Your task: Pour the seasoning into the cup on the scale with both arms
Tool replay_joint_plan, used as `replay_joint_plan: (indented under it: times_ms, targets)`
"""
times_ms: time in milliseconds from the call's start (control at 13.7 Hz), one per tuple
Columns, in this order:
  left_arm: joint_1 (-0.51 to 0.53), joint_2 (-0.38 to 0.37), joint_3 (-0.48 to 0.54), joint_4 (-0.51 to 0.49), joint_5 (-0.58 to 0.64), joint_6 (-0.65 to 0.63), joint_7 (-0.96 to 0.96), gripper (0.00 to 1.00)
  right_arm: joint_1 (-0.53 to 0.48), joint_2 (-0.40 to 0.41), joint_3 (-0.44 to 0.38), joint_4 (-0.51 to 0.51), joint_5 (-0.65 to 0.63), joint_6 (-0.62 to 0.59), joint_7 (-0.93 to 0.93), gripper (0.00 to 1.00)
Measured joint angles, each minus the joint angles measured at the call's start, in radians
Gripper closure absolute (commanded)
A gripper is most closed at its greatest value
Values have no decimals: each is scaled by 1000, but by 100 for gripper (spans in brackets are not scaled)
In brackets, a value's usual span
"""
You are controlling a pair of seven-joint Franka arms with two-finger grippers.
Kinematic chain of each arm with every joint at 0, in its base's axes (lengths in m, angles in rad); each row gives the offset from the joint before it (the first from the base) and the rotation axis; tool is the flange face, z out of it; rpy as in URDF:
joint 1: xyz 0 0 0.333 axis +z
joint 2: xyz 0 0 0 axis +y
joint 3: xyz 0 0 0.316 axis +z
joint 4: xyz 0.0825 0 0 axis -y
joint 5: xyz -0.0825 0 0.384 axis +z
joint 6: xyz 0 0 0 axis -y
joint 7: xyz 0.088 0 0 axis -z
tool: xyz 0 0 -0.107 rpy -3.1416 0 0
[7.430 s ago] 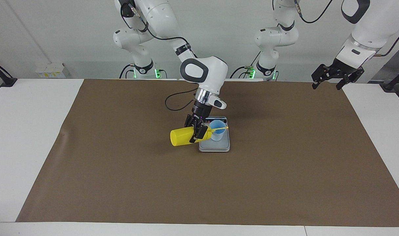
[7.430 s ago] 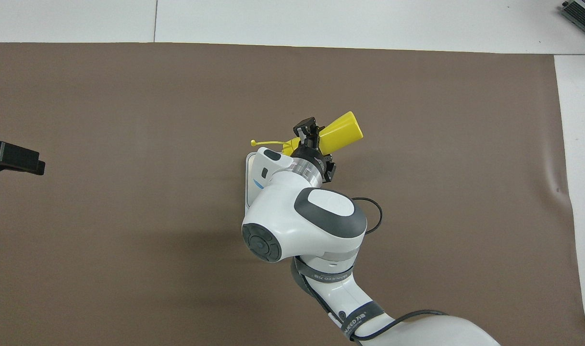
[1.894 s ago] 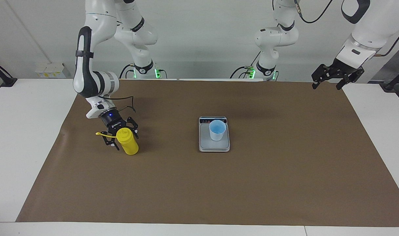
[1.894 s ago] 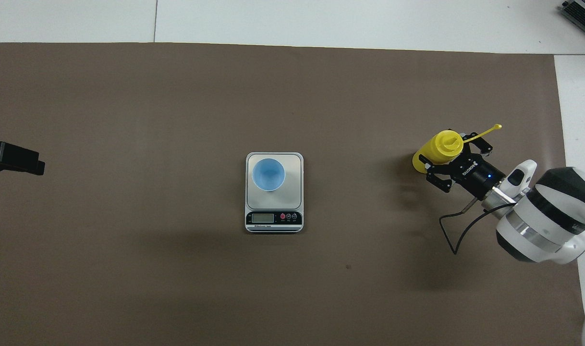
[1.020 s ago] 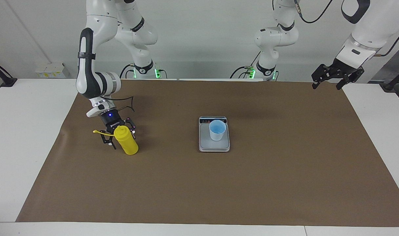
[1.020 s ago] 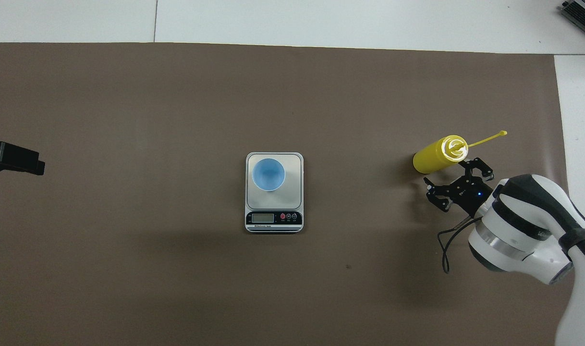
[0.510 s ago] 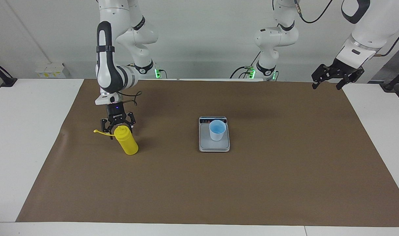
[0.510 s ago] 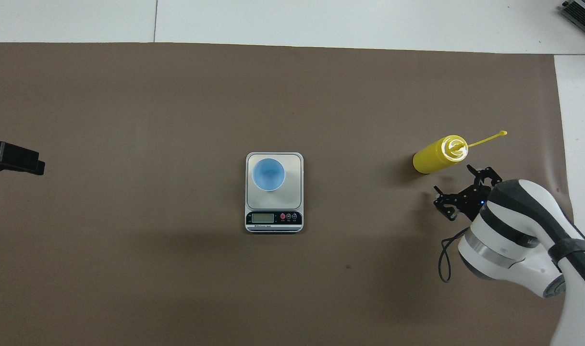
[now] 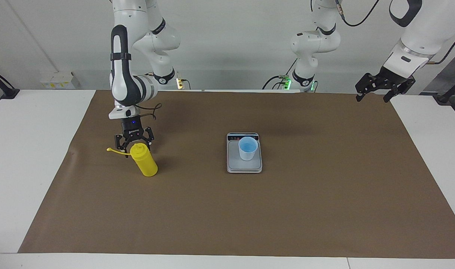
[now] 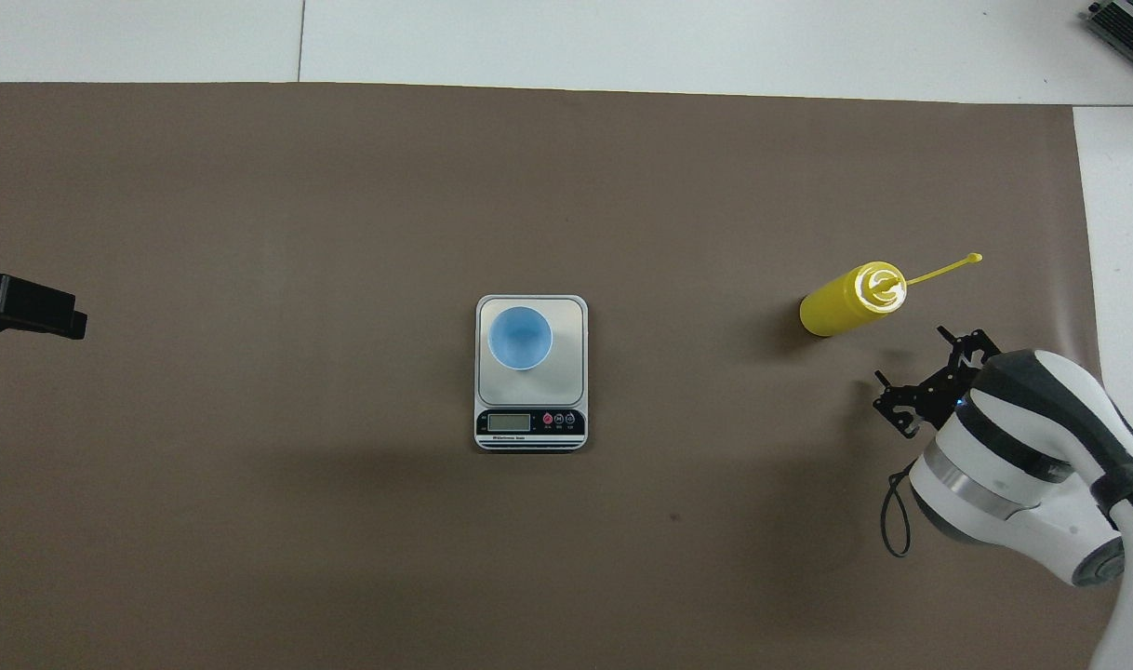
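Note:
The yellow seasoning bottle (image 9: 146, 163) (image 10: 846, 301) stands upright on the brown mat toward the right arm's end of the table, its cap strap sticking out sideways. My right gripper (image 9: 134, 141) (image 10: 913, 358) hangs open just above the mat, beside the bottle's top on the side nearer to the robots, and holds nothing. The light-blue cup (image 9: 247, 148) (image 10: 520, 337) stands on the silver scale (image 9: 244, 166) (image 10: 568, 321) in the middle of the table. My left gripper (image 9: 372, 97) (image 10: 36, 312) waits open and empty above the mat's corner at the left arm's end.
A brown mat (image 9: 324, 194) covers most of the white table (image 9: 33, 157), with bare white strips at both ends. The scale's display strip faces the robots. Nothing else lies on the mat.
My right gripper has drawn back from the bottle toward the robots and is lower than before. The bottle stays standing where it was let go. The left arm has not moved.

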Motion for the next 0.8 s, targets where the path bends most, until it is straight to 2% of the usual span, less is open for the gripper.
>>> replay_joint_plan:
  times_ms: [437,801]
  targets:
    - [0,0,0,0,0,0,0,0,-96,-2,0,49,-34,0,-53,0]
    - [0,0,0,0,0,0,0,0,-186,9,-1,124,-246,-12,-56,0]
